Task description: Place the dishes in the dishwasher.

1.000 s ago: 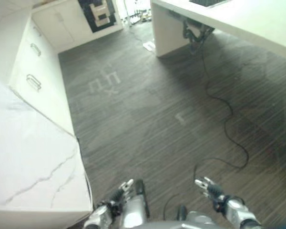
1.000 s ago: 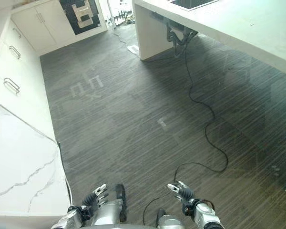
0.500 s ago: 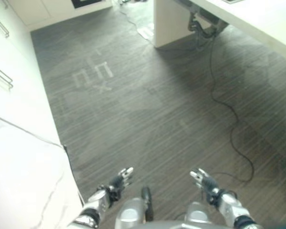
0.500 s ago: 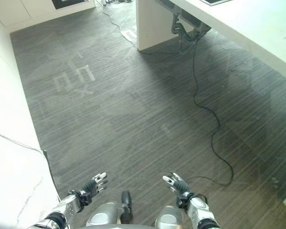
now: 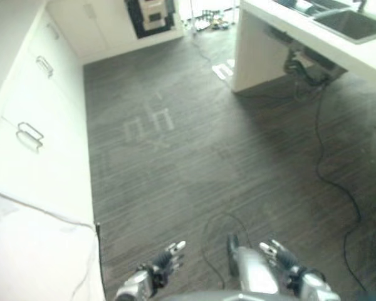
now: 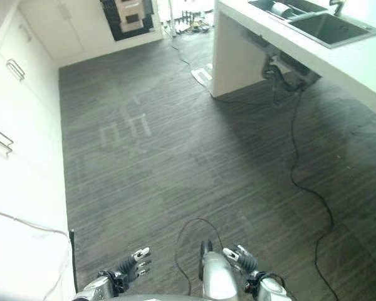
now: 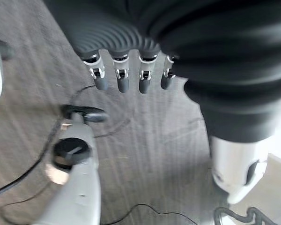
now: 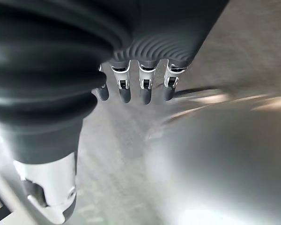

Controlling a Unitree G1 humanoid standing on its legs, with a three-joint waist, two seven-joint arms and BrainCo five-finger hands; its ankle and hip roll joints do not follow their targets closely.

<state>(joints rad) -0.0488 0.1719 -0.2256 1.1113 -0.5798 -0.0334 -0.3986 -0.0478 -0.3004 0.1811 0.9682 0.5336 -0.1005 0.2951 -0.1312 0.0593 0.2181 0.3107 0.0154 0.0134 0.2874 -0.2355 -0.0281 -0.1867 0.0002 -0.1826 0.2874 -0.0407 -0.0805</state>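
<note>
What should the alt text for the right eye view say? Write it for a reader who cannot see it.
Both robot hands, the left hand and the right hand, hang open and empty low over a dark striped floor. White cabinets with metal handles line the left side, and a white counter with a sink stands at the upper right.

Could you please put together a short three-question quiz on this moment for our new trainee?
1. True or false: the left hand holds a dish.
2. Which stands at the robot's right? A) the counter with the sink B) the white cabinets with drawer handles C) a fridge
3. Fill in: both the left hand and the right hand hang over the dark ___ floor.

Key: 1. False: its fingers are straight and hold nothing. 2. A. 3. striped.
</note>
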